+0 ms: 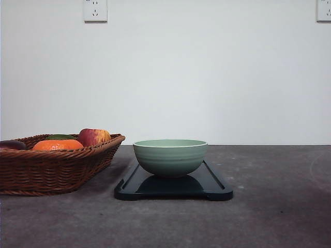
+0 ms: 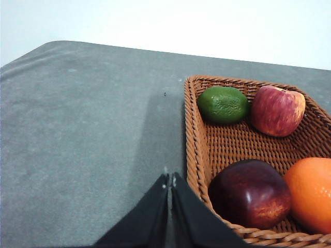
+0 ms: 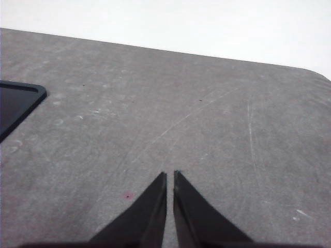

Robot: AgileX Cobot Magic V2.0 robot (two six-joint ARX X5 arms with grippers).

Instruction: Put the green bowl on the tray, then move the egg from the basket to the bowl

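The green bowl (image 1: 170,156) is parked on the tray (image 1: 214,187), basket (image 1: 49,168) at its 9 o'clock, while both left claw (image 2: 170,181) and right claw (image 3: 170,176) are held low over the worktop (image 1: 269,217), pressed together and empty.

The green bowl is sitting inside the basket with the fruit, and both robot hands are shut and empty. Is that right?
Not quite. The front view shows the green bowl sitting on the tray, beside the basket, not inside it. The rest holds: the left hand and right hand are shut and empty.
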